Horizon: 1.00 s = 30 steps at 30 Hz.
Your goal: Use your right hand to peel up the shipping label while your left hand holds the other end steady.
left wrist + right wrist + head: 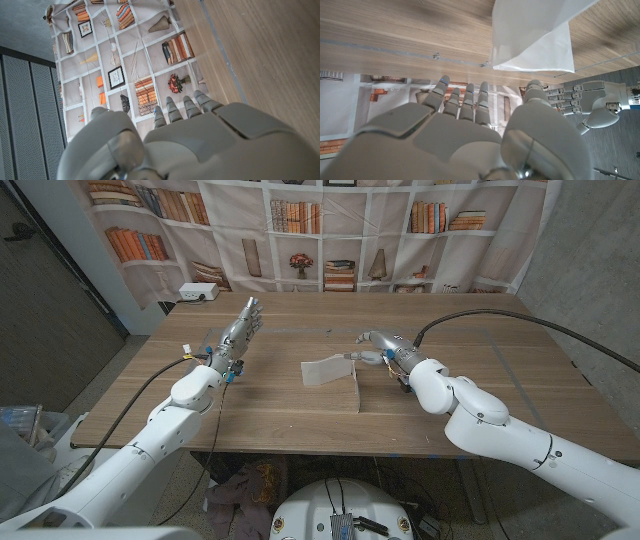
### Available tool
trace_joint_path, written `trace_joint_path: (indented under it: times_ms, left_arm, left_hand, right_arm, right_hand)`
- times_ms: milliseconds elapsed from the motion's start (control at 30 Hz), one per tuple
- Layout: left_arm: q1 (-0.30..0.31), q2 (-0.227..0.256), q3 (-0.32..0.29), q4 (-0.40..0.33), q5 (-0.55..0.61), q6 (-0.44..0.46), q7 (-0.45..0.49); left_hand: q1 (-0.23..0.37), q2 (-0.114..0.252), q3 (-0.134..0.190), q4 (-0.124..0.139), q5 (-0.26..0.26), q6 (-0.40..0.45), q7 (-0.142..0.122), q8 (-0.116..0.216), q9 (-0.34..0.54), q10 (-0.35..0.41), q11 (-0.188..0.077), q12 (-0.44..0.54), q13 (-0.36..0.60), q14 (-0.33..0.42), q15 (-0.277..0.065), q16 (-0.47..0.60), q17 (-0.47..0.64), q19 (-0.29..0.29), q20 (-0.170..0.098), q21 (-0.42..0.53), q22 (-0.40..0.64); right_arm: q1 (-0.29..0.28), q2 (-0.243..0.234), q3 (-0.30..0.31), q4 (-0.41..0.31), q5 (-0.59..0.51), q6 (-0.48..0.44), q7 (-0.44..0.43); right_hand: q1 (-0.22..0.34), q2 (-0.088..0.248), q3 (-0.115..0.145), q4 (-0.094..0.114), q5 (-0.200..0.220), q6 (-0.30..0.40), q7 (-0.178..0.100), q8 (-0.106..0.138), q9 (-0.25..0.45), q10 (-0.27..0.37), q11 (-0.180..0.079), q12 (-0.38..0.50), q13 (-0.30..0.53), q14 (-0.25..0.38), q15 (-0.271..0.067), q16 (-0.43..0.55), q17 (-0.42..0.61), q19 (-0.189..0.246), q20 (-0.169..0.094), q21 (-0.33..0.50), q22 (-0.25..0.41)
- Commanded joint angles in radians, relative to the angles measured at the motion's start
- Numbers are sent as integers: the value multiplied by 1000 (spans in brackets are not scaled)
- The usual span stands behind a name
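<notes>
Head view is showing the shipping label (332,380) lying mid-table (280,420), its far part curling up off the wood. The right hand (375,348) is hovering just beside that raised edge, fingers apart and holding nothing, seemingly placed to peel. The left hand (238,332) is standing well apart, open, steadying nothing.

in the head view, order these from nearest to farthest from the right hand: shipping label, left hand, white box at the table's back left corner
1. shipping label, just beside the right hand, toward table centre.
2. left hand, across the table on the left.
3. white box, far back-left corner.
</notes>
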Motion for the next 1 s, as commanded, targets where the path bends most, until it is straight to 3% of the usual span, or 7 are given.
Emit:
trace_joint_path:
  times_ms: [33, 167, 400, 1000]
  left_arm:
    - [3, -2, 3, -2, 0, 5, 2]
    - [-4, -27, 1, 15, -41, 1, -21]
    - [-14, -7, 15, 17, -8, 7, -30]
    - [6, -14, 9, 6, -21, 6, -15]
  left_hand:
    - [10, -3, 4, 0, -1, 8, -2, -1, 2, 1, -3, 2, 4, 3, -81, 0, 1, -7, -29, -1, 0]
    - [10, -3, 4, 0, -2, 8, -3, -2, 2, 2, -3, 1, 4, 1, -81, -1, 1, -9, -28, -2, 0]
    - [10, -3, 3, 1, -3, 9, -5, -2, 2, 1, -3, 0, 4, -4, -80, -4, 1, -12, -25, -4, 0]
    - [12, -3, 3, 2, -6, 11, -7, -3, 2, -1, -2, -3, 3, -18, -76, -10, 1, -14, -22, -6, 0]
  right_arm:
    - [12, 19, -22, 18, -57, -2, 37]
    - [16, 21, -31, 22, -80, 2, 46]
    - [18, 32, -49, 26, -133, -1, 64]
    - [28, 71, -73, 55, -256, 6, 123]
  right_hand:
    - [15, 1, 10, -1, 9, 8, -4, 4, 3, 5, -1, 6, 2, 5, -2, 3, 2, 2, 4, -2, 4]
    - [17, 1, 10, -1, 9, 10, -2, 5, 4, 6, -1, 5, 2, 5, -2, 3, 2, 2, 5, -3, 4]
    - [19, 0, 10, -1, 9, 12, 8, 5, 6, 8, 2, 6, 2, 5, 0, 2, 2, 4, 9, -5, 4]
    - [43, 6, 20, -5, 11, 29, -3, 11, 10, 23, -15, 10, 1, 14, -14, 1, 1, 15, -5, -7, 4]
